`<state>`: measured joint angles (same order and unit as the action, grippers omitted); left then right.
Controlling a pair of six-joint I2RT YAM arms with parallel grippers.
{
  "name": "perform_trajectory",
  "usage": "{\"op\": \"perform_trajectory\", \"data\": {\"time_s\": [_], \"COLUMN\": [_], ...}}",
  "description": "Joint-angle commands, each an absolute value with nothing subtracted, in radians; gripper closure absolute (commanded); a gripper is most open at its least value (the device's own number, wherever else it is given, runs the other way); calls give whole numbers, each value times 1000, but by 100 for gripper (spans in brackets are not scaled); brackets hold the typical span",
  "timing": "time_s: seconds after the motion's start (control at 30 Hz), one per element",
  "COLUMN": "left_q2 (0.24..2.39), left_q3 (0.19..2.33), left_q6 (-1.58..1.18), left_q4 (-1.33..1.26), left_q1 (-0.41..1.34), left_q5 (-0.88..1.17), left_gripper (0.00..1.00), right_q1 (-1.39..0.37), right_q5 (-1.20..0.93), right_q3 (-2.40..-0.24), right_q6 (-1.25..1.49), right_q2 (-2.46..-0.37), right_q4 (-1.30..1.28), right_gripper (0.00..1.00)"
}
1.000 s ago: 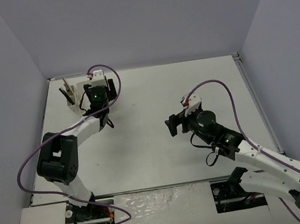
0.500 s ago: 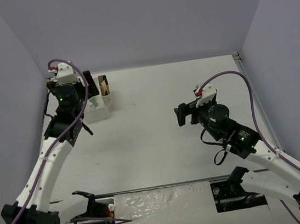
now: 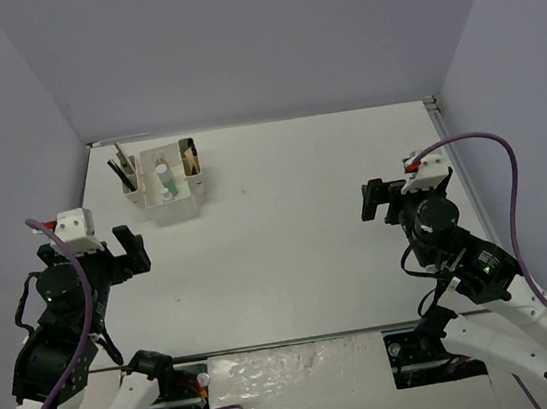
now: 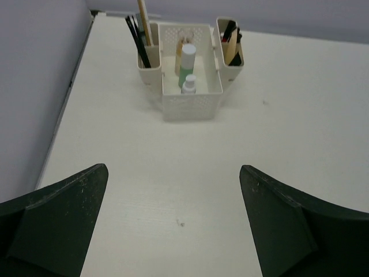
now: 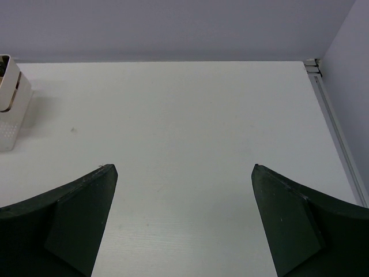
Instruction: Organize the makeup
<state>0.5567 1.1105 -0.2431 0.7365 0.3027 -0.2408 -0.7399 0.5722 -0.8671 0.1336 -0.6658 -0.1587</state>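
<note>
Makeup [image 4: 189, 85] is standing inside the compartmented box [image 4: 190, 107] at the table's [image 3: 306, 220] far-left corner, bottles [image 4: 188, 60] in the middle, pencils [image 4: 138, 37] at its sides. Left gripper [image 4: 173, 168] and right gripper [image 5: 183, 167] are hanging well back, both spread wide, empty.

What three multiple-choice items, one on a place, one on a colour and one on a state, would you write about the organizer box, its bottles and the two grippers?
1. Where on the table does the organizer box stand? A. far left B. far right C. near middle
2. The white-capped bottle in its middle compartment is: A. red B. green C. blue
3. The left gripper and right gripper are: A. both shut B. one holding a pencil C. both open, empty

Answers: 1 A, the top view shows it by the far-left corner; 2 B, its body looks green in the left wrist view; 3 C, in each wrist view the jaws stand wide apart with nothing between.
</note>
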Motion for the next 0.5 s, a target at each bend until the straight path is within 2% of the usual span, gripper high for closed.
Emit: {"op": "perform_trajectory", "data": {"time_s": [0.0,0.47], "left_q2": [555,415], "left_q3": [1043,865], "left_q6": [-294,-341], "left_q4": [821,724], "left_q1": [298,299], "left_q5": [-188,-196], "left_gripper": [3,3], "right_q1": [-738,-738], "right_q5": [650,691], "right_q3": [-858,-850], "right_q6": [162,161], "right_q2": [-617,-556], "right_q4": [-140,-139], "right_gripper": [0,0]}}
